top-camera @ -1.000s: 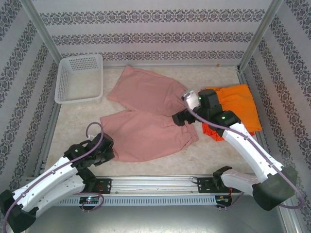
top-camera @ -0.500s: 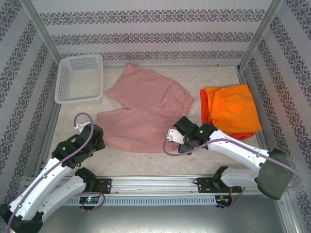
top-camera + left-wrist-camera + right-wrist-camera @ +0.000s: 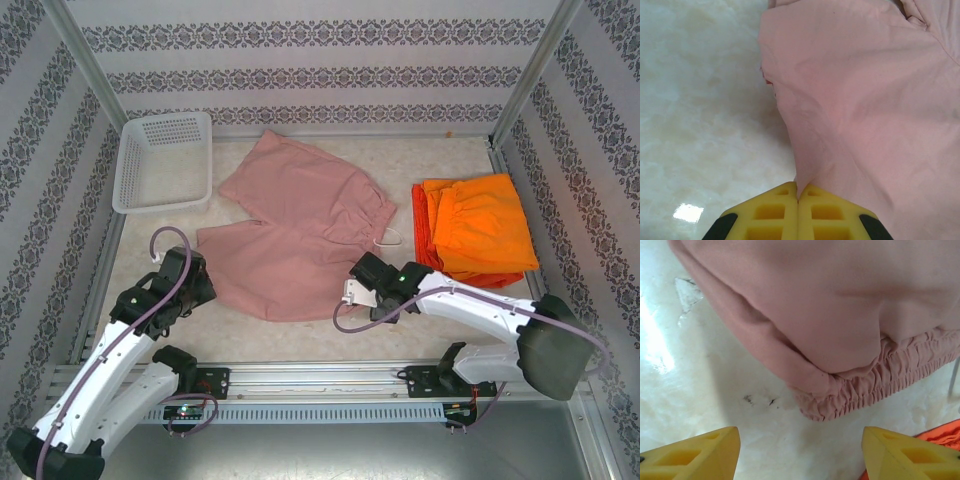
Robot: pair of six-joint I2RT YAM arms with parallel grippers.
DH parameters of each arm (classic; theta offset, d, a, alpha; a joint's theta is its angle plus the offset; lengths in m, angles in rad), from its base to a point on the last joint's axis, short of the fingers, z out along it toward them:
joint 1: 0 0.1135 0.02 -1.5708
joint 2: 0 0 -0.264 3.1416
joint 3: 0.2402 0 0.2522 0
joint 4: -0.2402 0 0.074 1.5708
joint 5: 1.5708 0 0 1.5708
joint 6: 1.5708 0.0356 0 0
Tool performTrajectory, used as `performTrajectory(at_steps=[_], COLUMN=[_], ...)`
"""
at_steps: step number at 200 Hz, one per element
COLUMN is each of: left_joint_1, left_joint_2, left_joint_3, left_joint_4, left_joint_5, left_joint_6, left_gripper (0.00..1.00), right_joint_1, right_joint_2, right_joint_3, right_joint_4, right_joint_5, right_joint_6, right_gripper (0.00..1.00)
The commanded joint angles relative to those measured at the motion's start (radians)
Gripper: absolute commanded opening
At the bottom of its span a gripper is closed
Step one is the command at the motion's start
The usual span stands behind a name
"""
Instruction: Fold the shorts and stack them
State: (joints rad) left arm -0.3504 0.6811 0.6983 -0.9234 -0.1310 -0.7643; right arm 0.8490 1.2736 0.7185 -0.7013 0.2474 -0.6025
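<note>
Shorts (image 3: pixel 300 250) in pink sit on the table; left gripper (image 3: pixel 798 199) pinches the hem, right gripper (image 3: pixel 800 450), jaws apart, reaches the waistband (image 3: pixel 880 377) for folding.

Noted left arm (image 3: pixel 105 360) and right arm (image 3: pixel 490 310): white shells, black joint housings. A lilac-grey cable (image 3: pixel 158 245) looped off each wrist. A small green light (image 3: pixel 404 268) glowed on the right wrist block. Left hand (image 3: pixel 797 195) and right hand (image 3: pixel 800 440) had yellow fingers (image 3: pixel 700 452) moulded with rectangular pockets, black behind.
</note>
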Motion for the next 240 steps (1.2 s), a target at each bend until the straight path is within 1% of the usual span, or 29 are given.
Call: performTrajectory(at_steps=[1, 48, 73, 85, 122, 135, 154, 173, 186, 217, 240], left_joint_1=[0.020, 0.031, 0.035, 0.036, 0.046, 0.049, 0.051, 0.057, 0.059, 0.060, 0.060], left_joint_2=[-0.017, -0.028, -0.032, -0.035, -0.038, -0.040, -0.044, -0.043, -0.036, -0.022, -0.003], left_joint_3=[-0.010, -0.023, -0.032, -0.034, -0.021, -0.002, 0.046, 0.115, 0.167, 0.302, 0.422], left_joint_4=[0.035, 0.049, 0.060, 0.064, 0.068, 0.059, 0.036, 0.007, -0.015, -0.064, -0.097], left_joint_5=[0.012, 0.033, 0.042, 0.042, 0.039, 0.032, 0.009, -0.016, -0.031, -0.067, -0.101], left_joint_6=[0.024, 0.022, 0.018, 0.017, 0.024, 0.031, 0.048, 0.071, 0.088, 0.115, 0.146], left_gripper=[0.00, 0.00, 0.00, 0.00, 0.00, 0.00, 0.00, 0.00, 0.00, 0.00, 0.00], right_joint_1=[0.012, 0.012, 0.012, 0.012, 0.010, 0.010, 0.010, 0.010, 0.010, 0.012, 0.011], right_joint_2=[0.039, 0.137, 0.174, 0.188, 0.178, 0.154, 0.088, 0.007, -0.049, -0.164, -0.216], right_joint_3=[-0.020, -0.019, -0.030, -0.031, -0.029, -0.025, -0.014, 0.019, 0.053, 0.140, 0.198], right_joint_4=[0.042, 0.125, 0.156, 0.160, 0.160, 0.155, 0.133, 0.066, 0.002, -0.147, -0.234], right_joint_5=[0.035, 0.038, 0.059, 0.066, 0.080, 0.084, 0.080, 0.050, 0.005, -0.150, -0.203], right_joint_6=[0.004, 0.030, 0.023, 0.021, 0.015, 0.015, 0.017, 0.021, 0.025, 0.026, 0.059], right_gripper=[0.62, 0.53, 0.43, 0.36, 0.08, 0.00, 0.00, 0.00, 0.00, 0.00, 0.00])
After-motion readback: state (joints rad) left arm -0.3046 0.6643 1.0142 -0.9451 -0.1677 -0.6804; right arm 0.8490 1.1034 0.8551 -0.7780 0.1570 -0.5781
